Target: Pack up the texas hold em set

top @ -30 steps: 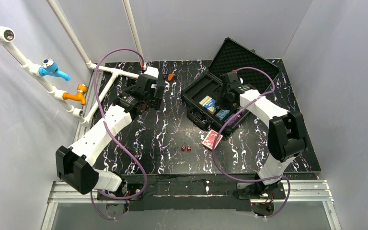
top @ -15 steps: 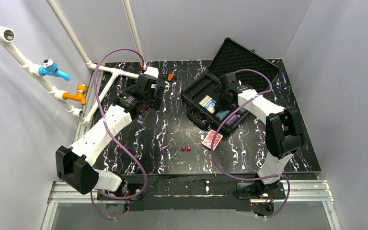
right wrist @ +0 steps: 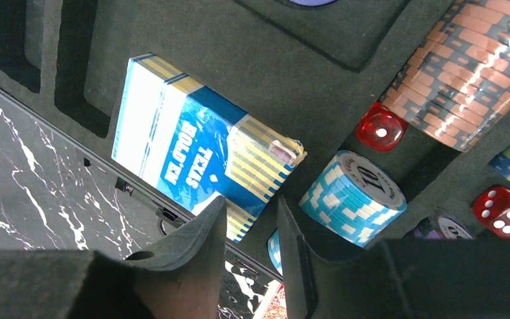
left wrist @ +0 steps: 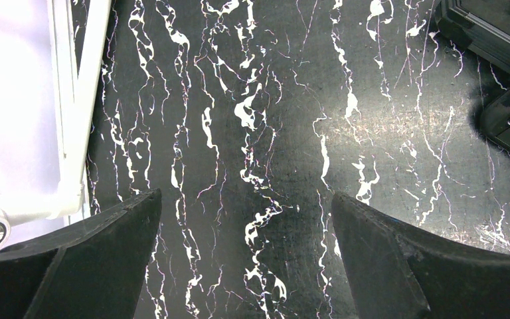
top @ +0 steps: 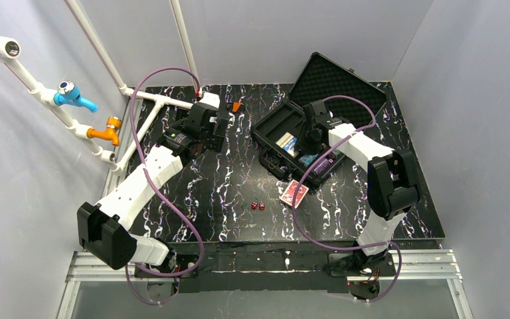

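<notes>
The black case [top: 273, 126] lies open at the back right, its foam lid [top: 339, 78] tilted back. My right gripper [top: 313, 136] hovers low over its tray. In the right wrist view the gripper [right wrist: 251, 199] is open by a narrow gap and holds nothing. Just beyond its fingertips a blue card deck [right wrist: 199, 156] lies in the foam. A blue chip stack [right wrist: 353, 197], an orange chip stack [right wrist: 471, 60] and two red dice [right wrist: 380, 127] sit to the right. A red deck [top: 294, 193] and two dice [top: 257, 206] lie on the table. My left gripper [top: 206, 126] [left wrist: 246, 199] is wide open above bare tabletop.
White pipes [top: 163, 100] with a blue tap [top: 73, 93] and an orange tap [top: 106, 129] run along the left side. A small orange object [top: 237, 106] lies near the back. The case's corner [left wrist: 498, 33] shows at the left wrist view's top right.
The right arm's elbow has swung in and its gripper shifted slightly over the case tray. The left arm has not moved.
</notes>
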You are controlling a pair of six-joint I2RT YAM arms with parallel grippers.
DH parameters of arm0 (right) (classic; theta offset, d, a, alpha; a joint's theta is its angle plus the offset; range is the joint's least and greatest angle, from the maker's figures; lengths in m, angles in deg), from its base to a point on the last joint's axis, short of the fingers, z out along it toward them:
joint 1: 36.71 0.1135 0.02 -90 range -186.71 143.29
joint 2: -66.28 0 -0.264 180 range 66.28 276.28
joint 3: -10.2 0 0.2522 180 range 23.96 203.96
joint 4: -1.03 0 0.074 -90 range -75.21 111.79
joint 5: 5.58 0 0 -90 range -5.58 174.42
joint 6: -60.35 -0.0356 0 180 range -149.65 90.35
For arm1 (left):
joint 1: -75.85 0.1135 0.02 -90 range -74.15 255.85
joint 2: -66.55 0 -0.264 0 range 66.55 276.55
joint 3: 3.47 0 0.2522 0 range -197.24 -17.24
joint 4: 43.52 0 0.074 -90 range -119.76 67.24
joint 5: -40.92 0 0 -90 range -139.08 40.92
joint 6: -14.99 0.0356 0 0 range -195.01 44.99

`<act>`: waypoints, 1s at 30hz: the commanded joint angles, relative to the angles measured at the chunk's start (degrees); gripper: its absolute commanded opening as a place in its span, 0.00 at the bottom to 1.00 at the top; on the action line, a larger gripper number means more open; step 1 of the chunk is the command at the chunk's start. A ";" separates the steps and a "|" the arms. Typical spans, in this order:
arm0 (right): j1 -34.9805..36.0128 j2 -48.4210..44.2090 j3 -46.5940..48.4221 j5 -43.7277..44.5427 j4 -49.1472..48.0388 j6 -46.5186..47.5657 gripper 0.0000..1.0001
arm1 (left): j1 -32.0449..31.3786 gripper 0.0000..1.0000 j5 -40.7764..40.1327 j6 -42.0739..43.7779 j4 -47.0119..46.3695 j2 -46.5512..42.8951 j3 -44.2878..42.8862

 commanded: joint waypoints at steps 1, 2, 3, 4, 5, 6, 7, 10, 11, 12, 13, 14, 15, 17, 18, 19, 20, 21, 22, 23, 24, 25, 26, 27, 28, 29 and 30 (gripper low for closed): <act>0.35 -1.22 3.79 0.17 2.46 2.18 0.43 | 0.24 0.99 -1.05 0.36 0.93 -0.78 0.30; 0.36 -1.56 4.36 0.21 2.92 2.52 0.44 | 0.25 0.99 -1.07 0.42 0.93 -0.77 0.33; 0.40 -1.76 5.14 0.11 3.33 2.78 0.44 | 0.26 0.99 -1.14 0.42 0.90 -0.84 0.33; 0.36 -1.89 5.86 0.09 3.81 3.07 0.44 | 0.25 0.99 -1.15 0.38 0.92 -0.84 0.33; 0.36 -2.03 6.57 -0.03 4.34 3.31 0.44 | 0.20 0.99 -1.18 0.41 0.91 -0.84 0.32; 0.36 -2.15 7.35 -0.09 4.79 3.57 0.44 | 0.24 0.99 -1.24 0.43 0.92 -0.79 0.31; 0.36 -2.32 7.97 -0.20 5.09 3.90 0.44 | 0.24 0.99 -1.24 0.42 0.92 -0.81 0.34; 0.36 -2.78 8.55 -0.67 4.12 4.79 0.43 | 0.25 0.99 -1.33 0.43 0.92 -0.73 0.32; 0.36 -2.67 8.54 -0.93 3.36 5.02 0.43 | 0.25 0.99 -1.31 0.43 0.93 -0.71 0.30; 0.36 -2.39 8.66 -1.12 2.74 5.28 0.43 | 0.25 0.99 -1.33 0.43 0.93 -0.74 0.29; 0.36 -1.91 9.04 -1.28 2.37 5.47 0.43 | 0.25 0.99 -1.33 0.43 0.93 -0.72 0.28; 0.36 -1.29 9.53 -1.40 2.24 5.70 0.42 | 0.25 0.99 -1.33 0.43 0.93 -0.75 0.39; 0.36 -0.55 10.16 -1.63 2.16 5.79 0.41 | 0.25 0.99 -1.33 0.39 0.93 -0.76 0.37; 0.36 1.20 11.86 -2.11 2.13 5.96 0.39 | 0.25 0.99 -1.33 0.42 0.92 -0.71 0.40; 0.36 2.11 12.54 -2.15 2.11 6.08 0.38 | 0.25 0.99 -1.38 0.50 0.93 -0.76 0.37; 0.36 3.02 13.19 -2.16 2.08 6.10 0.37 | 0.25 0.99 -1.40 0.49 0.93 -0.68 0.44; 0.36 3.94 13.74 -1.97 2.10 6.26 0.37 | 0.20 0.99 -1.42 0.50 0.90 -0.61 0.39; 0.36 4.89 14.20 -1.76 1.94 6.40 0.36 | 0.22 0.99 -1.49 0.52 0.92 -0.64 0.41; 0.36 5.86 14.50 -1.63 1.77 6.51 0.35 | 0.23 0.99 -1.49 0.52 0.90 -0.58 0.44; 0.36 6.89 14.77 -1.40 1.76 6.82 0.35 | 0.24 0.99 -1.51 0.51 0.92 -0.58 0.38; 0.36 7.94 14.97 -1.17 2.00 7.01 0.34 | 0.25 0.99 -1.46 0.50 0.91 -0.59 0.38; 0.36 9.23 15.10 -0.97 2.40 7.26 0.33 | 0.25 0.99 -1.57 0.49 0.92 -0.51 0.38; 0.36 10.11 15.13 -0.70 2.94 7.46 0.33 | 0.22 0.99 -1.64 0.57 0.93 -0.52 0.44; 0.36 10.78 14.97 -0.28 3.58 7.47 0.32 | 0.24 0.99 -1.68 0.58 0.93 -0.42 0.40; 0.35 11.08 14.27 -0.01 3.57 7.49 0.32 | 0.20 0.99 -1.75 0.59 0.85 -0.49 0.38; 0.36 11.09 13.15 0.27 3.17 7.48 0.31 | 0.24 0.99 -1.77 0.58 0.85 -0.50 0.37; 0.36 10.98 12.00 0.41 2.61 7.43 0.31 | 0.24 0.99 -1.77 0.56 0.87 -0.48 0.33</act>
